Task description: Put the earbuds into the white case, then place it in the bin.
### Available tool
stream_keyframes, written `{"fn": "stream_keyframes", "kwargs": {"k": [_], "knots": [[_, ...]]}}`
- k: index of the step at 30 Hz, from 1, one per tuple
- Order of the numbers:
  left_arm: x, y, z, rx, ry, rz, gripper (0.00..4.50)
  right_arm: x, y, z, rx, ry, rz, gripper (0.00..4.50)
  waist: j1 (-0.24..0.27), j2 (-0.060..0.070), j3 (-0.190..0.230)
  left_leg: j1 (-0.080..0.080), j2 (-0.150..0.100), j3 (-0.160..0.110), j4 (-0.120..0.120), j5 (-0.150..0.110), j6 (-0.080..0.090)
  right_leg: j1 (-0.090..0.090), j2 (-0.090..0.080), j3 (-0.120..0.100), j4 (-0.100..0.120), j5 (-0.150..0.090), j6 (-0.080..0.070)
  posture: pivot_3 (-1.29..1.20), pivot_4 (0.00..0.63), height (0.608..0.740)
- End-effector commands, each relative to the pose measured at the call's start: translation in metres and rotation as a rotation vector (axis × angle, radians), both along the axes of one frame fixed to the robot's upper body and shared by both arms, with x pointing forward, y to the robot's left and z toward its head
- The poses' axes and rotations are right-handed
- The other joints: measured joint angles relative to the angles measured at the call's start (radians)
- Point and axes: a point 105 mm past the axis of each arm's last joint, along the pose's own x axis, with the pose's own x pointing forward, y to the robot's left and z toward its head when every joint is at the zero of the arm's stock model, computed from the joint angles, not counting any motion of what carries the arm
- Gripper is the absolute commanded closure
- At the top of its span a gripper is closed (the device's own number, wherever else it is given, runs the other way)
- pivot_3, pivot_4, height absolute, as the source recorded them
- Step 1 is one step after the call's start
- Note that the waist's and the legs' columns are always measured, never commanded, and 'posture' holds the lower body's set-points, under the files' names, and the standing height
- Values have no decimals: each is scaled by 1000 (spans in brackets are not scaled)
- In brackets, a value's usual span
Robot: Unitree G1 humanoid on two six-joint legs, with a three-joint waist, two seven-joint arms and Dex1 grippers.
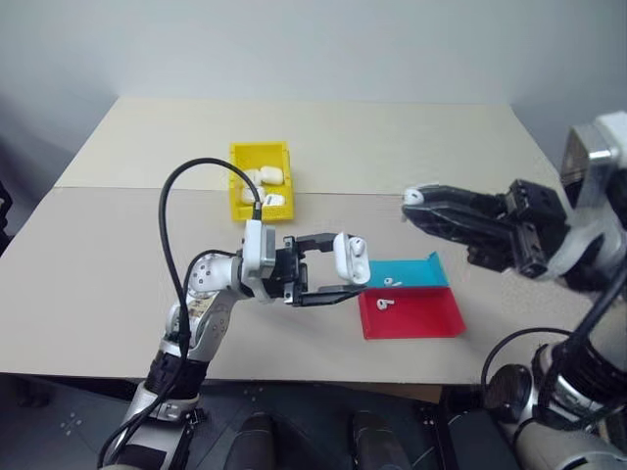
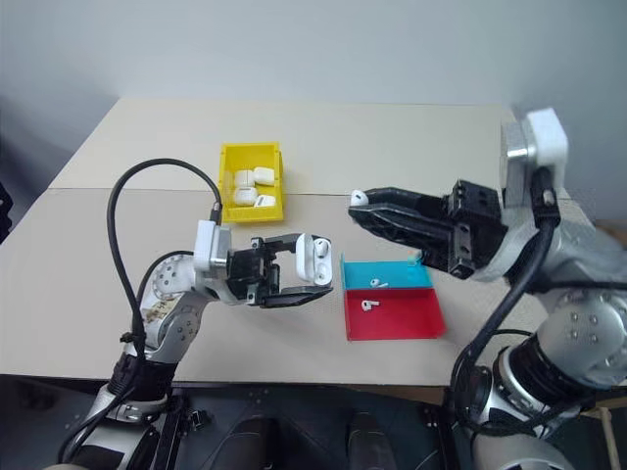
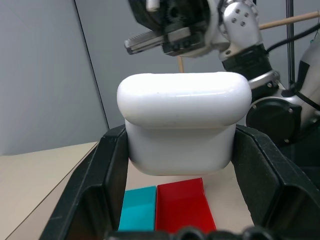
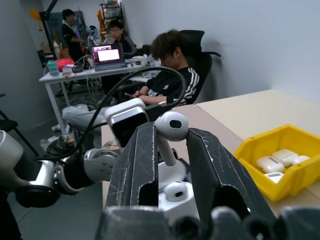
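My left gripper [image 1: 341,268] is shut on the white case [image 1: 351,258], holding it above the table with its lid open. In the right wrist view one earbud [image 4: 173,190] sits inside the case [image 4: 172,172]. My right gripper [image 1: 412,209] is just right of the case, shut on a second earbud [image 1: 415,197] at its fingertips [image 4: 145,150]; the bud [image 4: 170,127] hangs stem-down over the open case. The yellow bin [image 1: 238,186] stands farther back on the table with several white cases inside. The left wrist view shows the case [image 3: 183,120] between both fingers.
A shallow tray with a blue half [image 1: 423,271] and a red half [image 1: 421,318] lies under and right of the case, with two loose earbuds [image 1: 395,282] [image 1: 384,303] on it. Seated people work at desks [image 4: 90,75] beyond the table.
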Motion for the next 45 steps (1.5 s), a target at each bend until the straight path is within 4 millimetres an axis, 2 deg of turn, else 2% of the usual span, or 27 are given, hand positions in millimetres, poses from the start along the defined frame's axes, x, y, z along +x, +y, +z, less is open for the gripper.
{"fn": "stream_keyframes", "kwargs": {"k": [1, 12, 22, 43, 45], "knots": [[-3, -3, 11, -22, -38, -24, 1722, -11, 6, -2, -2, -30, 34, 3584, 0, 0, 0, 0, 0, 0, 0, 0, 0, 0, 0, 0, 0, 0, 0, 0, 150, 740], [-5, -3, 11, -39, -34, -14, 1722, -8, 18, -17, -3, -27, 31, 3584, -2, 0, 0, 0, 0, 0, 0, 0, 0, 0, 0, 0, -1, 0, 0, 0, 150, 740], [-5, -3, 12, -35, -41, -12, 1722, -5, 17, -30, -53, -20, 6, 3584, 0, 0, 0, 0, 0, 0, 0, 0, 0, 1, 0, 0, -1, 0, 0, 0, 150, 740], [-3, -4, 11, -41, -43, -6, 1722, -4, 19, -37, -67, -48, -4, 3584, 0, 0, 0, 1, 0, 0, 0, 0, 0, 2, 0, 0, -2, 0, 0, 0, 150, 740], [-3, -4, 11, -40, -43, -6, 1722, -5, 20, -37, -81, -70, -7, 3087, 0, 0, 0, 1, 0, 0, 0, 0, 0, 2, 0, 0, -2, 0, 0, 0, 150, 740]]}}
